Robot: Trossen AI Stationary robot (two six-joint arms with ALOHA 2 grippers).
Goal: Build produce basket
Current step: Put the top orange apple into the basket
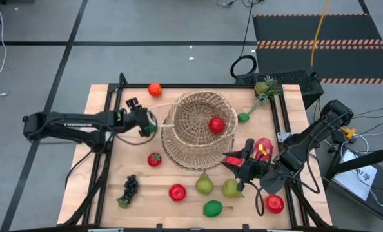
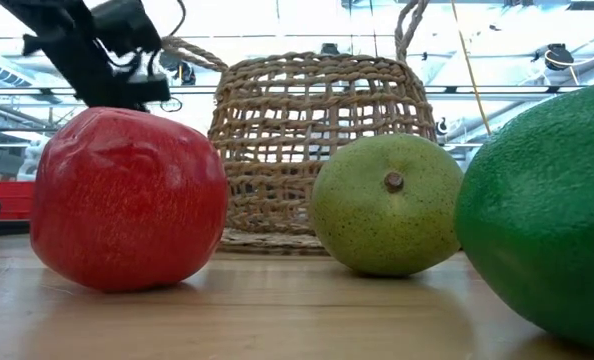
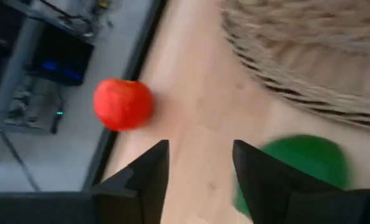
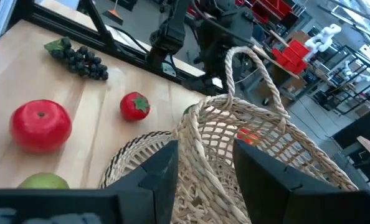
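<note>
Fingers (image 3: 149, 177) of the left gripper (image 1: 146, 124) stand parted just beside the basket (image 1: 198, 129), a green lime (image 3: 300, 163) lying by one fingertip — free on the bench (image 1: 101, 187), not pinched. One red fruit (image 1: 216, 124) sits inside the basket. On the opposite side of the basket, the right gripper (image 1: 233, 165) hovers with fingers (image 4: 157, 177) apart, holding nothing — a pink dragon fruit (image 1: 264, 149) and two green pears (image 1: 204, 185) near it. Dark grapes (image 1: 129, 189) lie well apart from the basket.

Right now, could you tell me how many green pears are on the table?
2: left pear near the basket; right pear beside it, by the right gripper.
</note>
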